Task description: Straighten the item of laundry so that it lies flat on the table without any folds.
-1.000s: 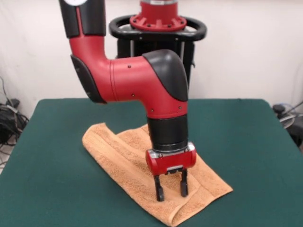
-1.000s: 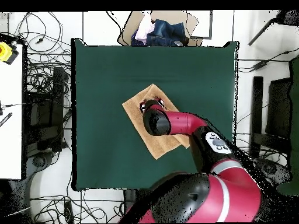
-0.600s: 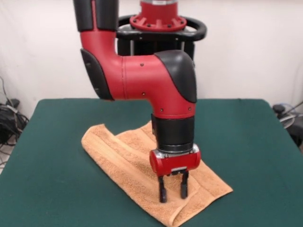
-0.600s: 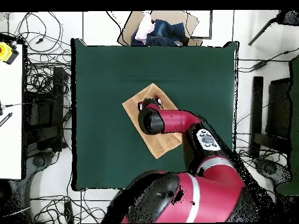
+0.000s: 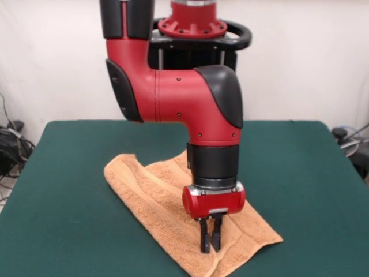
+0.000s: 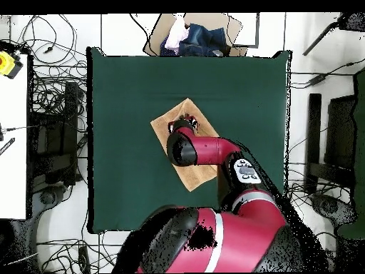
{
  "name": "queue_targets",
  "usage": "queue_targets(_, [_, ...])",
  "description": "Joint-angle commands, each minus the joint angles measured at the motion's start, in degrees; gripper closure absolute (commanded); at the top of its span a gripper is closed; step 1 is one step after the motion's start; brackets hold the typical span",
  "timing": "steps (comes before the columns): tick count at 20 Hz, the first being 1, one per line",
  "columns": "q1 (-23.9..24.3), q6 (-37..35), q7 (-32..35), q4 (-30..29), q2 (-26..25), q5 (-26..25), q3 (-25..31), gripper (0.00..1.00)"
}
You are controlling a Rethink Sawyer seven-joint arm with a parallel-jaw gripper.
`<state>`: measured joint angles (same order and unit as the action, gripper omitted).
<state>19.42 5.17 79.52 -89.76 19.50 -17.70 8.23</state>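
Our peach terry-cloth towel lies slantwise on the big dark green felt table, its long way running from up on the left of the jaws down to just right of them, and it is doubled over with a raised fold. Our red and black gripper is down near the towel's close end. Its jaws look nearly together, seemingly pinching a ridge of cloth.

peach towel mid-table, red arm covering it

Peach towel; dark green table.
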Motion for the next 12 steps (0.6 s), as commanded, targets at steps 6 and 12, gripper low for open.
queue_targets(6, [5.89,-0.57,9.36,4.28,-7.88,0.87,4.98,1.00])
queue_targets(12, [11.96,-0.63,19.10,-19.06,8.85,4.12,9.58,1.00])
